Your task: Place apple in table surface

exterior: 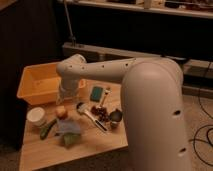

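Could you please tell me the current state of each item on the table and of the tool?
apple: at the table surface, directly under the tool; not held.
tool: hangs just above the apple, beside the bin.
bin: upright, open top.
white cup: upright, mouth up.
cucumber: lying flat.
sponge: lying flat.
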Controlling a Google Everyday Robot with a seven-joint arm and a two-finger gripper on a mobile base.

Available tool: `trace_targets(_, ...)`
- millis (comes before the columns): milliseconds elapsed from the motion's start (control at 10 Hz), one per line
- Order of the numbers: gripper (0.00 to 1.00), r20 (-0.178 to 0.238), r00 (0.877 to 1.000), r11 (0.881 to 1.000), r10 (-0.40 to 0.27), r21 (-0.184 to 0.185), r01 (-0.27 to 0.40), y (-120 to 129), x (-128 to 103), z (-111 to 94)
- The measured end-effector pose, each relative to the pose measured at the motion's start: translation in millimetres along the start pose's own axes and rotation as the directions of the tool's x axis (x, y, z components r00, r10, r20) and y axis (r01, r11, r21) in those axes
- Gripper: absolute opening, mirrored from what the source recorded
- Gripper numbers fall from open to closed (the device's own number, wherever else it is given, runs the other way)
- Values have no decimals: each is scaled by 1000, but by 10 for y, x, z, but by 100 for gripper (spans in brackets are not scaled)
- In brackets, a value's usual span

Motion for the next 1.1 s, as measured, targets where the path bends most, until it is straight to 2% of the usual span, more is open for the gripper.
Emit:
trace_targets(200,65,-22,1000,1000,-12,-23,11,14,-14,255)
trace_targets(700,65,-60,996,997,-64,-52,61,103,21,638)
trace_targets(1000,65,-75,988,990,-134,-54,130,325,-38,930)
trace_targets(1100,65,-68,986,988,-153,-39,150,315,-59,1018)
